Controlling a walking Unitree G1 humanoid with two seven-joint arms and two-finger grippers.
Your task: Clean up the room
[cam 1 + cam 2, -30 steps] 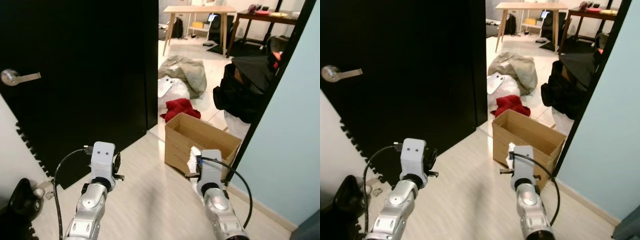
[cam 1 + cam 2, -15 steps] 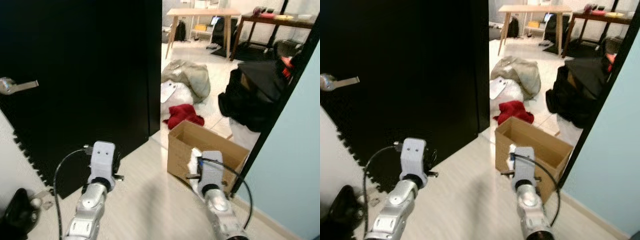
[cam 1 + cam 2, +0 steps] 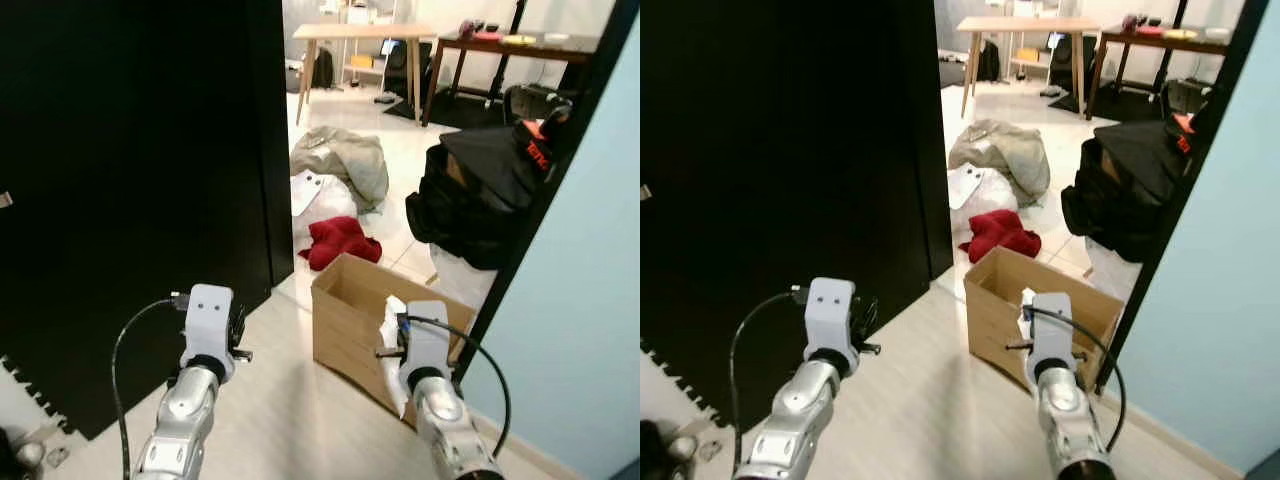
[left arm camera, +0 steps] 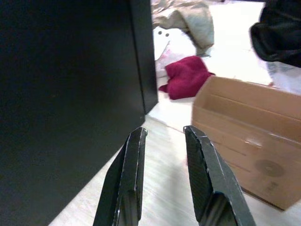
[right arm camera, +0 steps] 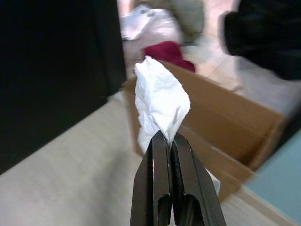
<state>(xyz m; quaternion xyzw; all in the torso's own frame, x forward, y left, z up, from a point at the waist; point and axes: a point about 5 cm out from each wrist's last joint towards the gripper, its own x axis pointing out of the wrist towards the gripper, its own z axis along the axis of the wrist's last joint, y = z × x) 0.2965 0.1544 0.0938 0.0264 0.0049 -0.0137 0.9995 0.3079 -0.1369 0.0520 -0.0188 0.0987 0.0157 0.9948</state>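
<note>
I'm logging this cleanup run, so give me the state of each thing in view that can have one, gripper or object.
Right gripper: shut on crumpled white tissue.
Left gripper: open, holding nothing.
Brown cardboard box: open-topped, upright on the floor.
Black door: swung open.
Red cloth: crumpled on the floor beyond the box.
Beige garment: heaped on the floor.
Black bag: slumped beside the doorway.
</note>
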